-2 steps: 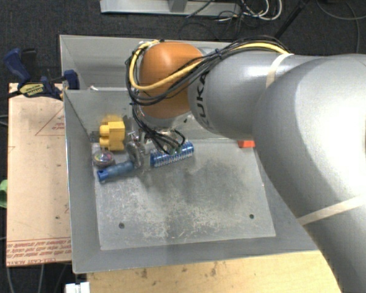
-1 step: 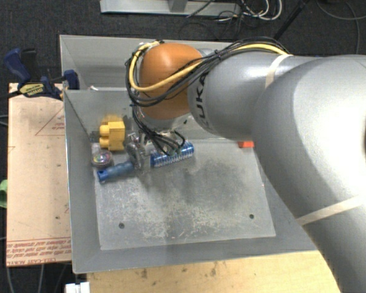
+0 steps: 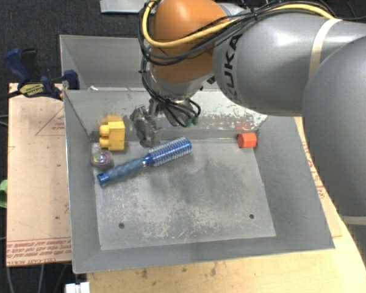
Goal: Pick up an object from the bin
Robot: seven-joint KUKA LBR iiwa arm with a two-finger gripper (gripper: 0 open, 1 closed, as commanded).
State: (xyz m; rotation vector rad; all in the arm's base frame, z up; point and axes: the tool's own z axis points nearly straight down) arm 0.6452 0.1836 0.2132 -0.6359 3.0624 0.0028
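Note:
My gripper (image 3: 145, 129) hangs near the back of the bin, just above the bristle end of a blue brush (image 3: 145, 159). The brush lies slanted across the bin floor, its handle pointing to the front left. A yellow block (image 3: 113, 133) sits to the left of the gripper, close to the bin's left wall. In front of that block rests a small round shiny thing (image 3: 101, 159), next to the brush's handle end. Nothing shows between the fingers.
A small orange-red cube (image 3: 247, 140) lies at the back right of the bin floor. The arm with its orange cover reaches in from the upper right and hides part of the back wall.

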